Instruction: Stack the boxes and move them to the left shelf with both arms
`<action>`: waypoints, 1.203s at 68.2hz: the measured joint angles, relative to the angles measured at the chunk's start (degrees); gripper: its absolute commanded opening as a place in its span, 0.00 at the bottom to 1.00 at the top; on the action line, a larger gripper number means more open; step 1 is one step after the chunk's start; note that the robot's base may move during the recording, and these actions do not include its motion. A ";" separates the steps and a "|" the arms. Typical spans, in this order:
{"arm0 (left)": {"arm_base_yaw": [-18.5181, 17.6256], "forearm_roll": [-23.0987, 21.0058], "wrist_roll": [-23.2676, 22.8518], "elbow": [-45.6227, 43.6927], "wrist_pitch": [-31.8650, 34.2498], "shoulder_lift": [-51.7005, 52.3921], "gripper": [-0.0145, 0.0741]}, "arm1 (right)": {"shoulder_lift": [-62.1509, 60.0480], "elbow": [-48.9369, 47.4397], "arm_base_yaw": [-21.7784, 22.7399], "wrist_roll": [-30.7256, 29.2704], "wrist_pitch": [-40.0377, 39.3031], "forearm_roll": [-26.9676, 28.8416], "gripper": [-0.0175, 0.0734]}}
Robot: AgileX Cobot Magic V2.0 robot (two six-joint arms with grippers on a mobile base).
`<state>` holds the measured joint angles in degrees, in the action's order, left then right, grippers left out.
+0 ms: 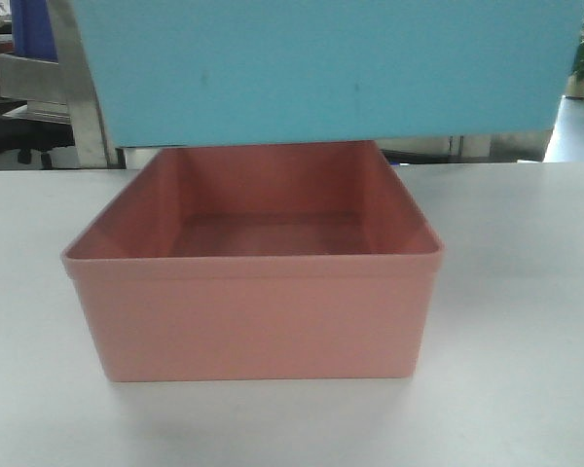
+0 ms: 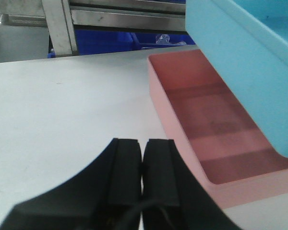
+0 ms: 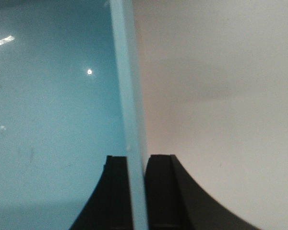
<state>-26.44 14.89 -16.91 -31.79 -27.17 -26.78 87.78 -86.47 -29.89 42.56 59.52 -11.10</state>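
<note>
Three cameras ranged around the pink box [image 1: 253, 321].

The front view sat above the pink box's rim, close before the box and faced ahead and down into it, the blue box [image 1: 321, 68] filling its top. The left wrist view looked past its left hand [image 2: 143, 143] from the pink box's left, angled down along the desk, sharing both boxes with the front view. The right wrist view sat very close over its right hand [image 3: 137, 160], against the blue box's wall, sharing only that box.

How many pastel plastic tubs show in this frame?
2. The salmon-pink tub sits on the white table; the light blue tub hangs above it, one wall pinched in the right claw. Others may hide behind it.
</note>
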 measured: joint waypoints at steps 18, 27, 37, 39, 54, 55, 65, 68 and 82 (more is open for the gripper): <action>0.00 0.00 0.00 0.00 0.50 0.00 0.15 | 4.22 0.00 -1.04 1.24 -2.71 -0.99 0.23; 0.00 0.00 0.00 0.00 0.50 0.00 0.15 | 5.63 0.08 -1.07 1.34 -5.37 -0.88 0.23; 0.00 0.00 0.00 0.12 0.50 0.00 0.15 | 6.77 0.08 -1.66 1.36 -7.68 -0.40 0.23; 0.00 0.00 0.00 0.12 0.50 0.00 0.15 | 7.01 0.08 -1.66 1.46 -8.07 -0.27 0.23; 0.00 0.00 0.00 0.12 0.50 0.00 0.15 | 10.11 0.13 -1.92 1.46 -8.54 0.19 0.23; 0.00 0.00 0.00 0.12 0.50 0.00 0.15 | 10.12 0.13 -1.92 1.46 -8.54 0.19 0.23; 0.00 0.00 0.00 0.12 0.59 0.00 0.15 | 11.15 0.22 -2.02 1.46 -9.10 0.19 0.23; 0.00 0.00 0.00 0.12 0.59 0.00 0.15 | 11.28 0.22 -2.02 1.46 -9.42 0.19 0.23; 0.00 0.00 0.00 0.12 0.59 0.00 0.15 | 12.93 0.22 -2.14 1.46 -10.00 0.19 0.23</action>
<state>-26.44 14.89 -16.91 -31.67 -26.58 -26.78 100.71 -86.25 -32.02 44.02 49.52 -10.91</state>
